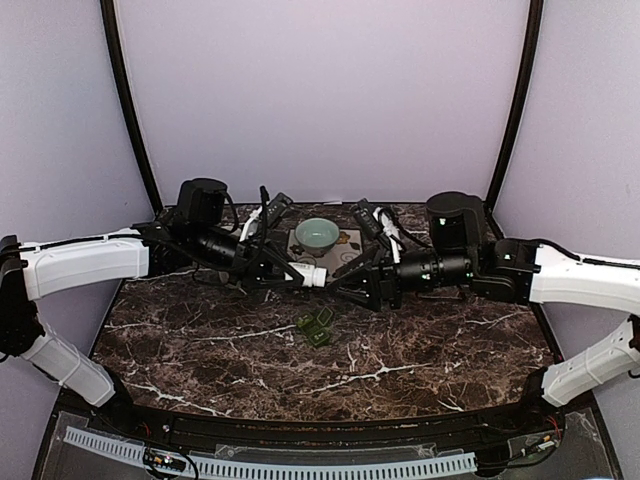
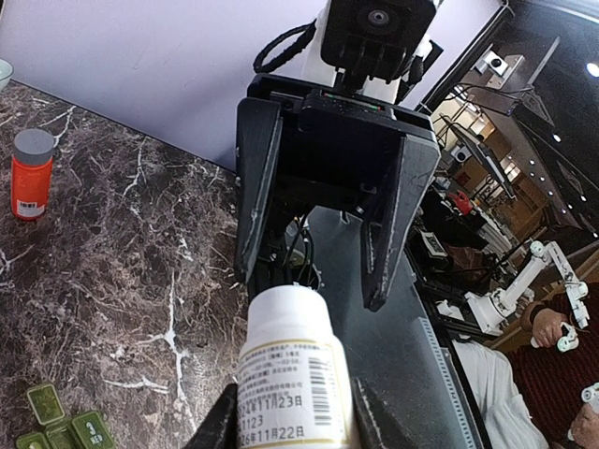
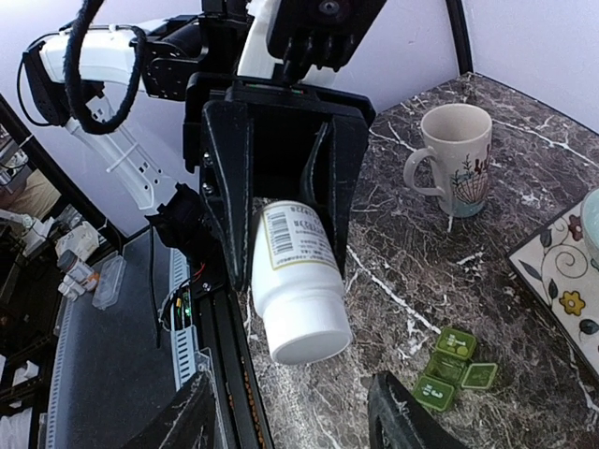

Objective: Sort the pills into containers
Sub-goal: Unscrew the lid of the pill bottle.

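My left gripper [image 2: 295, 412] is shut on a white labelled pill bottle [image 2: 292, 374] and holds it level above the table, cap toward the right arm. In the top view the bottle [image 1: 308, 273] hangs between both grippers. My right gripper [image 3: 290, 412] is open and faces the bottle's white cap [image 3: 304, 332]; its fingers [image 2: 398, 215] stand wide to either side without touching. The containers, a small green pill box [image 1: 316, 327], lie on the marble below, also seen as lidded green squares [image 3: 454, 367]. No pills show.
A pale green bowl [image 1: 317, 235] sits on a patterned tile [image 3: 562, 281] at the back. A floral mug [image 3: 454, 159] stands on the left arm's side. An orange bottle with a grey cap [image 2: 31, 173] stands on the marble near the right arm.
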`<state>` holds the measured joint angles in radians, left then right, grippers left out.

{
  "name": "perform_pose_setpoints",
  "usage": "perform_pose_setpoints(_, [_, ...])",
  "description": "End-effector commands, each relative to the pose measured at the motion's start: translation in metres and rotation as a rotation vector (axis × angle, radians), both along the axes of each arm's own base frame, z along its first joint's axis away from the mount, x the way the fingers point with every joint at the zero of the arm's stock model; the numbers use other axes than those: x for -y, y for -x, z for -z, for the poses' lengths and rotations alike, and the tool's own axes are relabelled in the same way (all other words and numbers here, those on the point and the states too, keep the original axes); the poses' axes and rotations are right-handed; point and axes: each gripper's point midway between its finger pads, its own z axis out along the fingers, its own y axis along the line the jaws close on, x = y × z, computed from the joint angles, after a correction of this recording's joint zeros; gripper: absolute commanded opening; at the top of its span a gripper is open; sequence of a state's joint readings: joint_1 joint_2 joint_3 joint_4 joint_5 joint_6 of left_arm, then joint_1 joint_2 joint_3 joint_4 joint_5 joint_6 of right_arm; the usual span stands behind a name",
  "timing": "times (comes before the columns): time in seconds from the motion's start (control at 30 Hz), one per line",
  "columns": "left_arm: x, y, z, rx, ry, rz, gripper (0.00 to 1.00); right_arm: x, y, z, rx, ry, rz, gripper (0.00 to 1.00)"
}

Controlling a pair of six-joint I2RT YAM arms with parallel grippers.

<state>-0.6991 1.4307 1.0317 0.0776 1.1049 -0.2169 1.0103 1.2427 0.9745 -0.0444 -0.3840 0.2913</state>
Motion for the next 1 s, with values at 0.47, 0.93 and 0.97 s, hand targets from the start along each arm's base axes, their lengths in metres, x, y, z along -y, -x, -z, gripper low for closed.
perform_pose_setpoints(0.47, [-0.002, 0.009, -0.027, 0.020, 0.082, 0.071, 0.00, -0.025, 0.002, -0.035, -0.003, -0.121, -0.096, 0.51])
perform_pose_setpoints(0.93, [-0.002, 0.011, -0.028, 0.013, 0.085, 0.084, 0.00, -0.034, 0.005, -0.033, -0.034, -0.121, -0.139, 0.29])
perform_pose_setpoints(0.97, [-0.002, 0.011, -0.027, 0.012, 0.084, 0.084, 0.00, -0.034, 0.005, -0.034, -0.033, -0.122, -0.141, 0.27])
